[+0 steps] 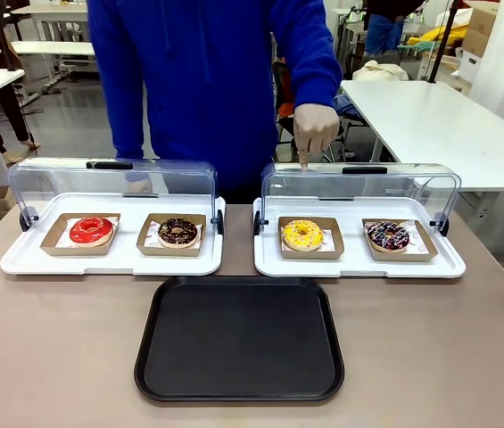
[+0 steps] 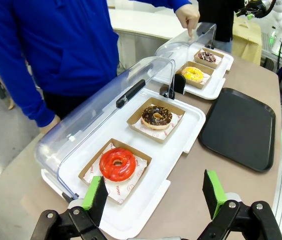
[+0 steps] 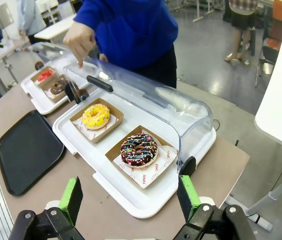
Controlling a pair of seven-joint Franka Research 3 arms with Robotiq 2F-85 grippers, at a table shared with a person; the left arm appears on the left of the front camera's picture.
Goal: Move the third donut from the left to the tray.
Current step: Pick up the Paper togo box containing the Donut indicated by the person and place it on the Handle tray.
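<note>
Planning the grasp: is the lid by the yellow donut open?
Open: the clear lid is swung back, leaving the yellow donut uncovered.

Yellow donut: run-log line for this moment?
yellow donut: on right white tray, lid open | black tray: donut not yet there | left gripper: open | right gripper: open | person's hand: pointing at donut

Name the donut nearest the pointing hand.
The yellow donut, third from left; the hand points at the lid right behind it. The red donut, chocolate donut and sprinkled donut sit farther off.
</note>
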